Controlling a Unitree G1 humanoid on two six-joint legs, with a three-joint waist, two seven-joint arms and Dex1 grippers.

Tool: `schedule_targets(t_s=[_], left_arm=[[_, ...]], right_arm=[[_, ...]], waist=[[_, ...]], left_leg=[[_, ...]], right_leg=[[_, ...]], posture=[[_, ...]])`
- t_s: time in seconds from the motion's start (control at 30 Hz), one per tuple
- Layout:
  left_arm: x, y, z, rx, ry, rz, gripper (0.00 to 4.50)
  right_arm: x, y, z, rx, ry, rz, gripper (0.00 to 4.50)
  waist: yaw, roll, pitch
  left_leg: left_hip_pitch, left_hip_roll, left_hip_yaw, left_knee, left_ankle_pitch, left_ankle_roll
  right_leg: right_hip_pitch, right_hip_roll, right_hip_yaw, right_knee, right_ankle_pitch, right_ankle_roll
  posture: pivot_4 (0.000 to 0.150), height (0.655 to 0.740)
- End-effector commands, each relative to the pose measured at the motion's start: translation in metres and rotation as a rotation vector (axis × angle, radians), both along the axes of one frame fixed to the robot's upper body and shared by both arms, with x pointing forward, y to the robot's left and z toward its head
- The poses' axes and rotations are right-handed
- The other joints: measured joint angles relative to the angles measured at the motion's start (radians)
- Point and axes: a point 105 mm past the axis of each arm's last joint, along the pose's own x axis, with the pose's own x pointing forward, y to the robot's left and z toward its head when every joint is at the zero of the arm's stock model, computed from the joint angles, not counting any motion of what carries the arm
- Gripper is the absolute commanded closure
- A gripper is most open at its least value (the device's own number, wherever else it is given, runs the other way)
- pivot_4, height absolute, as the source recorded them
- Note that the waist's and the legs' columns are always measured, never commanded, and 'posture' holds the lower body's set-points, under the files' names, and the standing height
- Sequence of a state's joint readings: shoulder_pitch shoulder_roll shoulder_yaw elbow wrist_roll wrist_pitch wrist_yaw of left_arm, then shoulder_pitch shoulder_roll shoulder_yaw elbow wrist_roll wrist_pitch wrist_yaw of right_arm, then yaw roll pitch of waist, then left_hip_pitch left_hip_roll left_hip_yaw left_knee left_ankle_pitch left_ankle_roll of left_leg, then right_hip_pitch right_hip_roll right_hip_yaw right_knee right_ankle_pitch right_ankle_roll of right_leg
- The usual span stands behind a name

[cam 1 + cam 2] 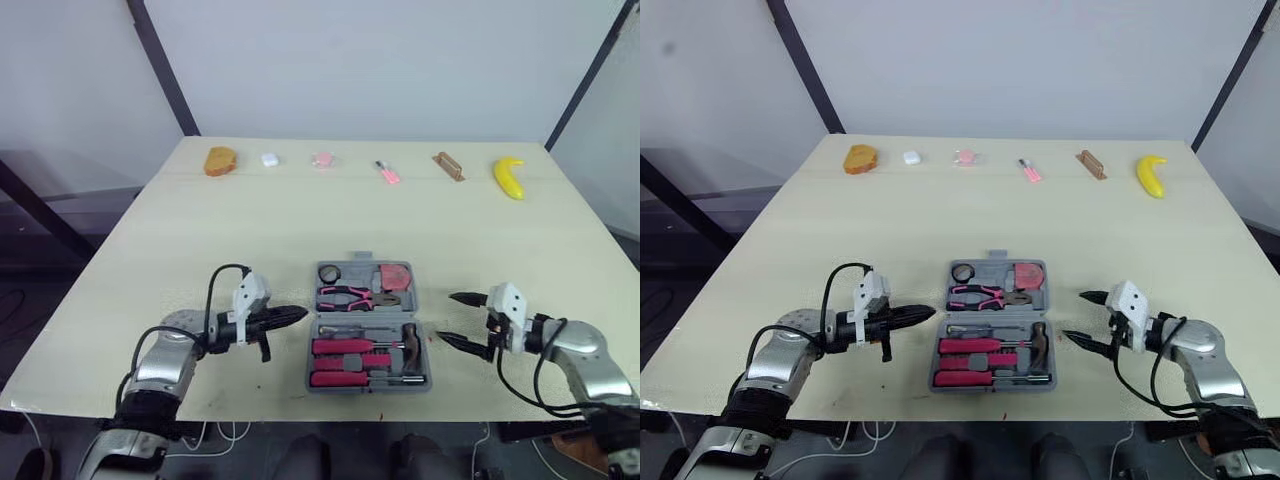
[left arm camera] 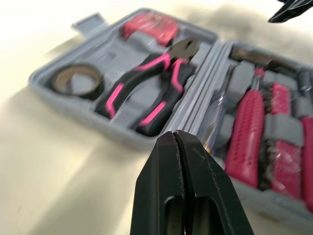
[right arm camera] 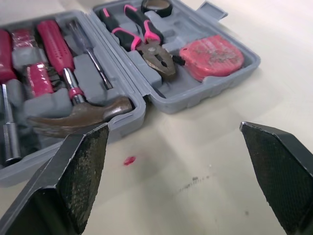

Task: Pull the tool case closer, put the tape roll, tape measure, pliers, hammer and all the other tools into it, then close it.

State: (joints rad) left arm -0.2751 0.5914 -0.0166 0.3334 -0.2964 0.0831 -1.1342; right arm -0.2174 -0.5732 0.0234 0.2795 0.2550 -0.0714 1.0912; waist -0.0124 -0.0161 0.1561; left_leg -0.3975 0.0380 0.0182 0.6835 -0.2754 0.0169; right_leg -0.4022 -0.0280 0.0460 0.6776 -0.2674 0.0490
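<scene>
Grey tool case (image 1: 358,274) lies open on table (image 1: 250,230), at near edge, right between your grippers. Your left gripper (image 1: 299,316): fingers pressed together, tips just beside case's left wall. Your right gripper (image 1: 447,317): fingers spread wide, near right wall, not touching. Far half holds one tape roll (image 1: 329,273), one pliers (image 1: 352,296), one tape measure (image 1: 394,275). Near half holds one hammer (image 1: 410,340), plus pink-handled drivers (image 1: 345,347) too crowded to count. Far edge: six small items in a row, banana (image 1: 509,177) among them.
</scene>
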Motion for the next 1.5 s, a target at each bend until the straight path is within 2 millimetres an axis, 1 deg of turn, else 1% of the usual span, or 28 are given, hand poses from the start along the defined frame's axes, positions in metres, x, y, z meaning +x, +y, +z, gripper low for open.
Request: schedule_targets(t_s=[0.03, 0.07, 0.1, 0.2, 0.23, 0.3, 0.33, 0.43, 0.5, 0.57, 0.67, 0.73, 0.83, 0.87, 0.93, 1.03, 1.07, 1.1, 1.17, 1.23, 1.3, 1.37, 1.5], left_arm=[[0.008, 0.039, 0.015, -0.081, -0.040, 0.193, 4.47], [0.007, 0.050, 0.017, -0.101, -0.041, 0.237, 4.47], [0.005, 0.057, 0.017, -0.111, -0.042, 0.260, 4.47], [-0.009, 0.079, 0.016, -0.128, -0.026, 0.317, 4.47], [-0.017, 0.092, 0.017, -0.139, -0.022, 0.357, 4.47], [-0.029, 0.110, 0.016, -0.141, -0.019, 0.419, 4.47], [-0.040, 0.126, 0.013, -0.128, -0.008, 0.472, 4.47], [-0.067, 0.159, 0.009, -0.093, 0.018, 0.574, 4.47], [-0.078, 0.176, 0.011, -0.087, 0.020, 0.637, 4.47], [-0.086, 0.190, 0.014, -0.092, 0.014, 0.700, 4.47], [-0.091, 0.199, 0.015, -0.080, 0.009, 0.738, 4.47], [-0.092, 0.199, 0.015, -0.082, 0.009, 0.735, 4.47], [-0.087, 0.189, 0.015, -0.080, 0.012, 0.695, 4.47], [-0.085, 0.185, 0.015, -0.078, 0.016, 0.677, 4.47], [-0.078, 0.176, 0.013, -0.056, 0.018, 0.624, 4.47], [-0.066, 0.163, 0.007, 0.002, 0.022, 0.551, 4.47], [-0.060, 0.157, 0.006, 0.016, 0.024, 0.522, 4.47], [-0.053, 0.146, 0.004, 0.026, 0.030, 0.475, 4.47], [-0.043, 0.132, 0.004, 0.023, 0.045, 0.415, 4.47], [-0.038, 0.113, 0.006, 0.000, 0.076, 0.319, 4.47], [-0.028, 0.094, 0.008, 0.009, 0.068, 0.239, 4.47], [-0.021, 0.081, 0.008, 0.029, 0.055, 0.188, 4.47], [0.001, 0.056, 0.006, 0.045, 0.041, 0.113, 4.47]], right_arm=[[0.003, -0.019, 0.014, 0.068, -0.067, -0.084, 0.00], [0.001, -0.025, 0.015, 0.091, -0.076, -0.105, 0.00], [-0.001, -0.029, 0.016, 0.104, -0.082, -0.117, 0.00], [-0.008, -0.049, 0.020, 0.158, -0.105, -0.186, 0.00], [-0.013, -0.063, 0.019, 0.165, -0.111, -0.224, 0.00], [-0.022, -0.081, 0.018, 0.170, -0.118, -0.273, 0.00], [-0.030, -0.095, 0.018, 0.182, -0.118, -0.317, 0.00], [-0.049, -0.127, 0.019, 0.195, -0.119, -0.419, 0.00], [-0.060, -0.142, 0.018, 0.194, -0.116, -0.469, 0.00], [-0.072, -0.153, 0.017, 0.176, -0.106, -0.502, 0.00], [-0.084, -0.164, 0.017, 0.170, -0.095, -0.547, 0.00], [-0.089, -0.168, 0.017, 0.172, -0.087, -0.559, 0.00], [-0.092, -0.169, 0.015, 0.169, -0.072, -0.559, 0.00], [-0.091, -0.168, 0.015, 0.163, -0.066, -0.547, 0.00], [-0.085, -0.159, 0.016, 0.159, -0.058, -0.502, 0.00], [-0.077, -0.138, 0.016, 0.178, -0.027, -0.415, 0.00], [-0.073, -0.129, 0.015, 0.174, -0.010, -0.374, 0.00], [-0.067, -0.115, 0.015, 0.170, 0.012, -0.320, 0.00], [-0.060, -0.099, 0.016, 0.161, 0.033, -0.256, 0.00], [-0.051, -0.083, 0.016, 0.105, 0.032, -0.195, 0.00], [-0.039, -0.065, 0.018, 0.064, 0.016, -0.142, 0.00], [-0.031, -0.053, 0.020, 0.051, 0.009, -0.110, 0.00], [-0.012, -0.022, 0.020, 0.011, -0.003, -0.030, 0.00]], waist=[[0.001, 0.000, 0.000], [0.001, 0.000, 0.000], [0.001, 0.000, 0.000], [0.000, 0.000, 0.000], [0.000, 0.000, 0.000], [-0.001, 0.000, 0.000], [-0.001, 0.000, 0.000], [-0.001, 0.000, 0.000], [-0.001, 0.000, 0.000], [0.001, 0.000, 0.000], [0.001, -0.001, 0.000], [-0.001, -0.001, 0.000], [-0.002, -0.001, 0.000], [-0.002, -0.001, 0.000], [-0.002, -0.001, -0.001], [-0.001, -0.001, -0.001], [-0.001, -0.001, -0.001], [0.000, -0.001, -0.001], [0.000, -0.001, -0.001], [0.000, -0.001, -0.001], [-0.001, -0.001, 0.000], [0.000, -0.001, 0.000], [0.000, -0.001, 0.000]], left_leg=[[0.000, 0.000, -0.001, 0.000, 0.000, 0.000], [0.000, 0.000, -0.001, 0.000, 0.000, 0.000], [0.000, 0.000, -0.002, 0.000, 0.000, 0.000], [0.000, 0.000, -0.002, 0.000, 0.000, 0.000], [0.000, 0.001, -0.002, -0.001, 0.000, 0.000], [0.001, 0.001, -0.002, -0.001, 0.000, 0.000], [0.001, 0.001, -0.002, -0.001, 0.000, 0.000], [0.001, 0.002, -0.002, -0.002, 0.000, 0.000], [0.002, 0.002, -0.001, -0.003, 0.000, 0.000], [0.002, 0.001, 0.000, -0.003, 0.000, 0.000], [0.003, 0.001, 0.001, -0.003, 0.000, 0.000], [0.003, 0.001, 0.001, -0.003, 0.000, 0.000], [0.003, 0.001, 0.001, -0.003, 0.000, 0.000], [0.003, 0.001, 0.002, -0.003, 0.000, 0.000], [0.003, 0.001, 0.002, -0.003, 0.000, 0.000], [0.003, 0.001, 0.002, -0.003, 0.000, 0.000], [0.003, 0.001, 0.002, -0.003, 0.000, 0.000], [0.003, 0.001, 0.002, -0.003, 0.000, 0.000], [0.003, 0.000, 0.002, -0.003, 0.000, 0.000], [0.003, 0.000, 0.002, -0.003, 0.000, 0.000], [0.002, 0.000, 0.001, -0.003, 0.000, 0.000], [0.002, -0.001, 0.001, -0.003, 0.000, 0.000], [0.001, -0.001, 0.002, -0.003, 0.000, 0.000]], right_leg=[[0.000, 0.000, 0.000, 0.000, 0.000, 0.000], [0.000, 0.000, 0.000, 0.000, 0.000, 0.000], [0.000, -0.001, 0.000, 0.000, 0.000, 0.000], [0.000, -0.002, 0.000, 0.000, 0.000, 0.000], [0.000, -0.003, 0.000, 0.000, 0.000, 0.000], [0.000, -0.004, 0.000, 0.000, 0.000, 0.000], [0.000, -0.005, 0.000, 0.000, 0.000, 0.000], [0.000, -0.005, 0.000, -0.001, 0.000, 0.000], [0.000, -0.005, 0.000, -0.001, 0.000, 0.000], [0.000, -0.006, 0.000, -0.001, 0.000, 0.000], [0.000, -0.005, 0.000, -0.001, 0.000, 0.000], [0.000, -0.005, 0.000, -0.001, 0.000, 0.000], [0.000, -0.005, 0.000, -0.001, 0.000, 0.000], [0.000, -0.005, 0.000, -0.001, 0.000, 0.000], [0.000, -0.005, 0.000, -0.001, 0.000, 0.000], [0.000, -0.005, 0.001, -0.001, 0.000, 0.000], [0.000, -0.005, 0.000, -0.001, 0.000, 0.000], [0.000, -0.005, 0.000, -0.001, 0.000, 0.000], [0.000, -0.004, 0.000, -0.001, 0.000, 0.000], [0.000, -0.004, 0.000, -0.001, 0.000, 0.000], [0.000, -0.004, 0.001, -0.001, 0.000, 0.000], [0.000, -0.004, 0.000, -0.001, 0.000, 0.000], [0.000, -0.003, 0.000, 0.000, 0.000, 0.000]], posture=[[0.150, 0.7400], [0.150, 0.7400], [0.150, 0.7400], [0.150, 0.7400], [0.150, 0.7400], [0.150, 0.7400], [0.150, 0.7400], [0.150, 0.7400], [0.150, 0.7400], [0.150, 0.7400], [0.150, 0.7400], [0.150, 0.7400], [0.150, 0.7400], [0.150, 0.7400], [0.150, 0.7400], [0.150, 0.7400], [0.150, 0.7400], [0.150, 0.7400], [0.150, 0.7400], [0.150, 0.7400], [0.150, 0.7400], [0.150, 0.7400], [0.150, 0.7400]])
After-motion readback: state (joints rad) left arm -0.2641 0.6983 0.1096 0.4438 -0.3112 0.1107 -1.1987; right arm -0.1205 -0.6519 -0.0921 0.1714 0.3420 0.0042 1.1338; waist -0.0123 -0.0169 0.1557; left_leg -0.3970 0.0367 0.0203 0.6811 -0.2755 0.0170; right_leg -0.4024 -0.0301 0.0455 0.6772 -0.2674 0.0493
